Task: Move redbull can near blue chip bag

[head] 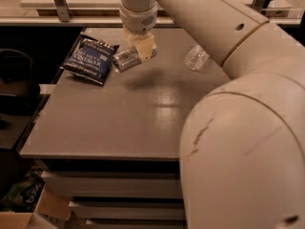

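Note:
The redbull can (125, 59) is a shiny silver can held on its side above the grey table (143, 113), its round end pointing left. My gripper (141, 50) is shut on the can, its tan fingers (145, 45) clamped across the can's right half. The blue chip bag (91, 58) lies flat at the table's far left corner, dark navy with white lettering. The can hangs just right of the bag's right edge, close to it; whether they touch I cannot tell.
A clear crinkled plastic bottle (196, 57) lies at the far right of the table. My large white arm (238, 109) fills the right side of the view. A metal post (60, 3) stands behind the table. A cardboard box (28, 209) sits on the floor at lower left.

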`<state>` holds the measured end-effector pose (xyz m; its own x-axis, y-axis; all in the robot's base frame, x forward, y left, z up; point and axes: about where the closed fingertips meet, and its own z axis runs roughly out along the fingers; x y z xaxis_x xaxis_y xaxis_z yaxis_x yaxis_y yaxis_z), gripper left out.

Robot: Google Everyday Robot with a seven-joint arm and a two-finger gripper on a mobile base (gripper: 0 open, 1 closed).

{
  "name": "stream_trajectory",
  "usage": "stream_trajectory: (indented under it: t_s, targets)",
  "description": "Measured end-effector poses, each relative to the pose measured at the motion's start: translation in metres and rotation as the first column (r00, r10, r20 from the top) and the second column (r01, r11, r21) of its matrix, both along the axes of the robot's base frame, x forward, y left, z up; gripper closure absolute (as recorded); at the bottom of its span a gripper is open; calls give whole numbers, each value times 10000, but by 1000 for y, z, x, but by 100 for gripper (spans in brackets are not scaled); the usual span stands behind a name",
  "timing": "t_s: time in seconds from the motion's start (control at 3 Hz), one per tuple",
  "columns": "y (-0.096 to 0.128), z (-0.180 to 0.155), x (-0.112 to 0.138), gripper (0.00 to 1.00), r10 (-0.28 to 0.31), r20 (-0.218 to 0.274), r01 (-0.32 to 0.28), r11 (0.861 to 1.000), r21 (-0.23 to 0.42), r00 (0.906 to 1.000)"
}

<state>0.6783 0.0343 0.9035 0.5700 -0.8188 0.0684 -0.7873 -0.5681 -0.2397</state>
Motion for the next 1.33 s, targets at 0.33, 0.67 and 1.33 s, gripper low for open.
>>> stream_trajectory:
  t_s: [0.33, 0.67, 1.33]
  targets:
    - [15, -11, 17, 100, 298, -140, -298, 9995, 45, 9995]
    - [24, -21, 29, 100, 469, -280, -467, 9989, 90, 9985]
    - [35, -37, 47, 59, 583, -536, -575, 9982, 157, 9969]
